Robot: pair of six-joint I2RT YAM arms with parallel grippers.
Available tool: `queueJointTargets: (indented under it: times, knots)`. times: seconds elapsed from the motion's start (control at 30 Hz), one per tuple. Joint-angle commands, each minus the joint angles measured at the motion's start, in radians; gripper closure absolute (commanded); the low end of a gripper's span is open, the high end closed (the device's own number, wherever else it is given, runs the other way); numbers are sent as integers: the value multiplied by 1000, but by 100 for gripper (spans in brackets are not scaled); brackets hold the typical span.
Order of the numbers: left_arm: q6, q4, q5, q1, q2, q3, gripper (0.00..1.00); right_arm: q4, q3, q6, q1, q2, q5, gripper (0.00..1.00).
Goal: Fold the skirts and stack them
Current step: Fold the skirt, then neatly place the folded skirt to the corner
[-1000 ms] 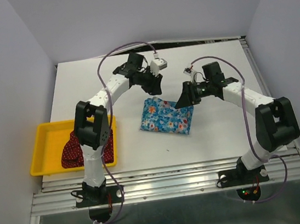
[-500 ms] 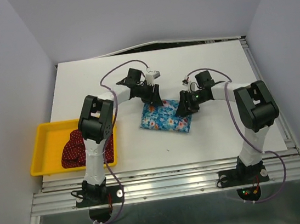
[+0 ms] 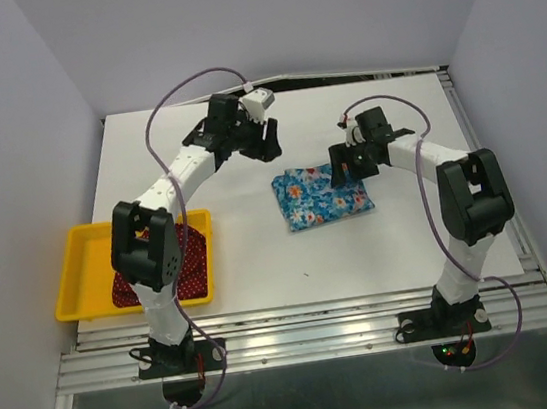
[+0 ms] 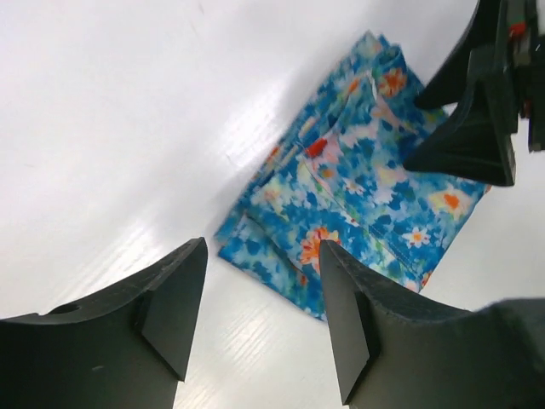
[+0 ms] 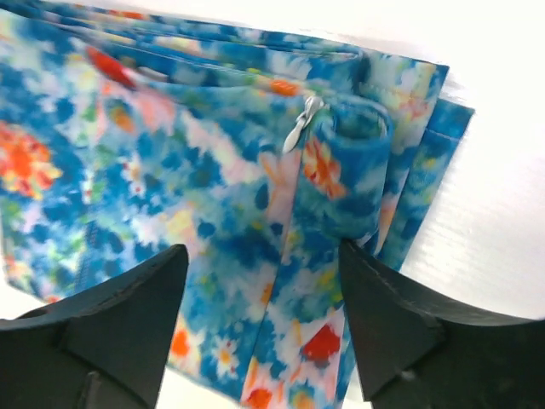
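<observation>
The blue flowered skirt (image 3: 321, 196) lies folded in a small rectangle on the white table, right of centre. My left gripper (image 3: 268, 148) is open and empty, held high, up and to the left of the skirt's far left corner; the skirt shows ahead of it in the left wrist view (image 4: 358, 187). My right gripper (image 3: 342, 175) is open, low over the skirt's far right edge; its jaws straddle the cloth (image 5: 213, 187) near a rolled fold with a zipper pull (image 5: 300, 126), not closed on it. The dark red dotted skirt (image 3: 166, 271) lies bunched in the yellow tray (image 3: 74, 281).
The yellow tray sits at the table's near left edge, beside the left arm's base. The right gripper's black fingers (image 4: 473, 128) show in the left wrist view, at the skirt's far side. Grey walls stand on three sides of the table.
The blue skirt has shifted right and turned. My left gripper lifted off it and drew back up-left. My right gripper stays at the skirt's far right edge.
</observation>
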Motion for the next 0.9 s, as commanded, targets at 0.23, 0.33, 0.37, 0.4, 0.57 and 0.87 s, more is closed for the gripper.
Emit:
queueJointTargets:
  times: [0.23, 0.33, 0.37, 0.4, 0.57, 0.87]
  knots:
    - [24, -6, -215, 18, -342, -152, 5, -93, -1, 3, 190, -248, 194, 10]
    - [23, -5, -243, 21, -382, -175, 2, -93, -27, 40, 231, -216, 235, 11]
    - [27, -2, -249, 22, -390, -192, 2, -86, -33, 45, 240, -193, 239, 11]
    - [32, -2, -263, 24, -407, -199, 2, -82, -38, 49, 256, -181, 249, 11]
    - [37, -22, -271, 30, -424, -221, 2, -69, -59, 84, 265, -79, 298, 11]
    - [35, -55, -239, 56, -413, -200, 2, -105, -22, 10, 132, 92, 349, 10]
